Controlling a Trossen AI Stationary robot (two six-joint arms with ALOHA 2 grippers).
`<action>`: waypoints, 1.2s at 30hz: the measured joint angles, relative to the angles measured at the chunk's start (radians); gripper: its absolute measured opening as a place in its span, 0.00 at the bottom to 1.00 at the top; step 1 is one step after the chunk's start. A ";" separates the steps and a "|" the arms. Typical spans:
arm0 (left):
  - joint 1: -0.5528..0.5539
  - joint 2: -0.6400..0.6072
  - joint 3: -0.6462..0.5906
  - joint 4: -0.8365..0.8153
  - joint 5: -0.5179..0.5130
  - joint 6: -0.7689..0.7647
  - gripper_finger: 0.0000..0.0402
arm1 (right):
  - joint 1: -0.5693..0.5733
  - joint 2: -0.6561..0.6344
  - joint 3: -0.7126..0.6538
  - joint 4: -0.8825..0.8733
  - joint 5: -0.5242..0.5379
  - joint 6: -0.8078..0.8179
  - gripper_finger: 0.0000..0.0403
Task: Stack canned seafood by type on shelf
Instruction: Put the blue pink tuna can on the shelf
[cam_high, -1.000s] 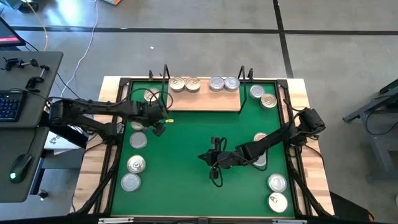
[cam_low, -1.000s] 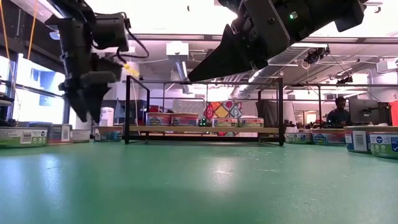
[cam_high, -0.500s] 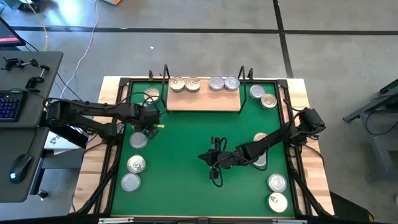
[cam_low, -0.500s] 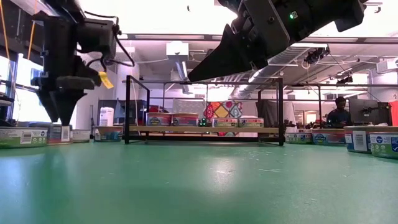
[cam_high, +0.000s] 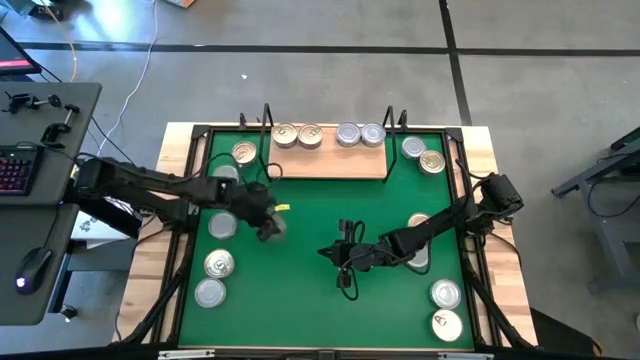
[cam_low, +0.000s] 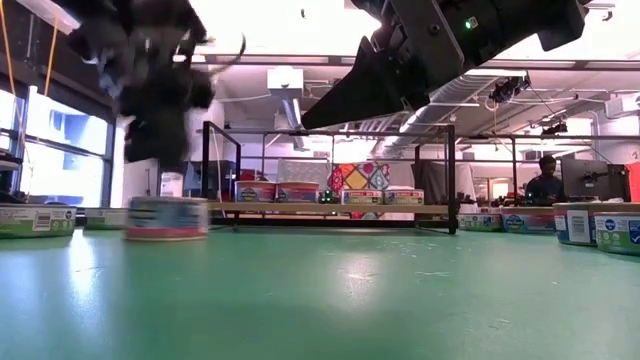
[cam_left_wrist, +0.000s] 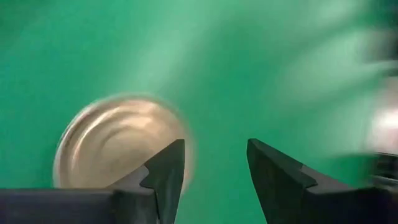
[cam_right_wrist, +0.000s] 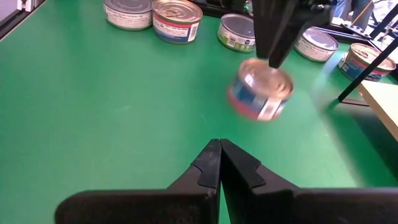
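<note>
Green mat (cam_high: 300, 300) covers the table. Left of centre in the high view, the left gripper (cam_high: 268, 222) sits directly over one tin (cam_low: 166, 218). In its wrist view that tin lies off to one side of the parted fingers (cam_left_wrist: 166, 171), not between them. It looks knocked loose: gold-toned lid, tilted. Mid-frame, the right gripper (cam_right_wrist: 219, 163) waits pinched shut. The shelf (cam_high: 330, 163), upper centre, holds four tins.

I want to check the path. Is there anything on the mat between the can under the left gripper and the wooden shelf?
Nothing visible blocks it. The can lies under the left gripper, and only bare green mat separates it from the shelf.
</note>
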 joint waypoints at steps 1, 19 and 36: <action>-0.022 0.001 0.001 0.058 -0.003 0.005 0.41 | 0.000 0.000 0.000 0.000 0.000 -0.001 0.00; -0.233 0.092 0.002 0.102 -0.426 0.034 0.40 | -0.067 0.054 0.000 -0.079 -0.104 0.181 0.17; -0.263 0.172 0.040 0.052 -0.484 -0.020 0.23 | -0.181 0.174 0.003 0.049 -0.171 0.176 0.42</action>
